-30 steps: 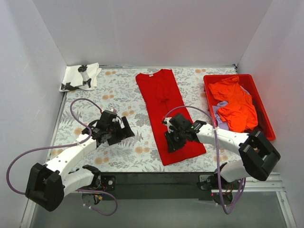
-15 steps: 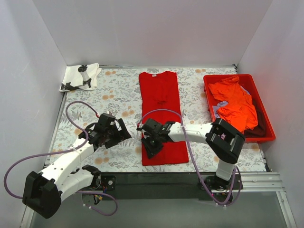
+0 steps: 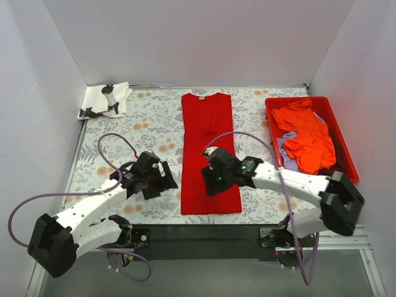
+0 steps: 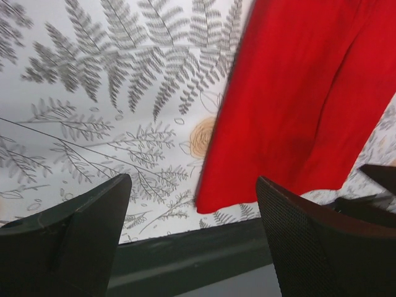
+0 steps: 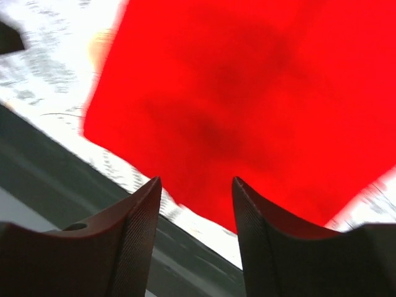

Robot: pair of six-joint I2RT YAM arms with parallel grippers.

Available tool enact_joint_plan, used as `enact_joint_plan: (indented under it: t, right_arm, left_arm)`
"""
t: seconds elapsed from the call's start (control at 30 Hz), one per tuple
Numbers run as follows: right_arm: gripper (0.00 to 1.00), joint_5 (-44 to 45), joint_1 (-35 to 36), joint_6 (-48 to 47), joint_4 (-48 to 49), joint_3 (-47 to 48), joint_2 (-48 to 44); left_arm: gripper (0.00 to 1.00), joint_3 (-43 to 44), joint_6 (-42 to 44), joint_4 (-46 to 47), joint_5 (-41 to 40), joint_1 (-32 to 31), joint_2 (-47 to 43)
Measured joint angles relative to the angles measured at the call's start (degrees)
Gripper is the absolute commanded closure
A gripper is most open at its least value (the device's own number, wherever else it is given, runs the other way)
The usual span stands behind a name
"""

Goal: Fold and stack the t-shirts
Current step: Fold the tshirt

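Observation:
A bright red t-shirt lies flat as a long strip down the middle of the table, collar at the far end. It shows in the left wrist view and the right wrist view. My right gripper is open and empty, hovering over the shirt's near part. My left gripper is open and empty, just left of the shirt's near left edge. A white t-shirt with black print lies folded at the far left corner. Orange t-shirts with lavender and dark cloth fill the red tray.
The table has a fern-print cover. Its dark front edge runs just below the shirt's hem. White walls close in the left, back and right sides.
The right gripper let go of the shirt's near end and moved right and up over it. The shirt now lies straight. The left gripper moved right toward the shirt's near left edge.

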Motion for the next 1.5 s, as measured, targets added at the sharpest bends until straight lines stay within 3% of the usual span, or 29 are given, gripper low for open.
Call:
enact_joint_plan:
  t: [0.2,0.43,0.63,0.73,1.23,1.5]
  right_arm:
    - [0.46,1.25,-8.9,3.04,-2.51,-16.63,-16.2]
    - [0.47,-0.31,-11.43,5.9,-4.52,-25.94,-22.51]
    - [0.51,-2.97,-12.24,7.21,-1.62,-27.71,-22.73]
    - [0.58,-3.72,-12.24,7.58,-0.28,-28.0,-22.4]
    - [0.81,-5.14,-12.61,9.99,2.6,-31.54,-25.4]
    - [0.85,-5.53,-12.61,10.12,2.97,-31.5,-24.46]
  left_arm:
    - [0.28,0.66,-4.79,0.57,-1.09,-11.32,9.25]
    - [0.33,2.56,-10.01,1.09,-3.39,-19.98,16.94]
    - [0.37,4.7,-11.67,1.31,-4.26,-21.66,20.11]
    - [0.44,4.87,-12.09,1.38,-4.46,-22.21,20.39]
    - [0.5,5.86,-13.77,0.24,-4.42,-24.7,22.1]
    - [0.61,6.78,-13.7,-0.52,-3.89,-24.72,23.74]
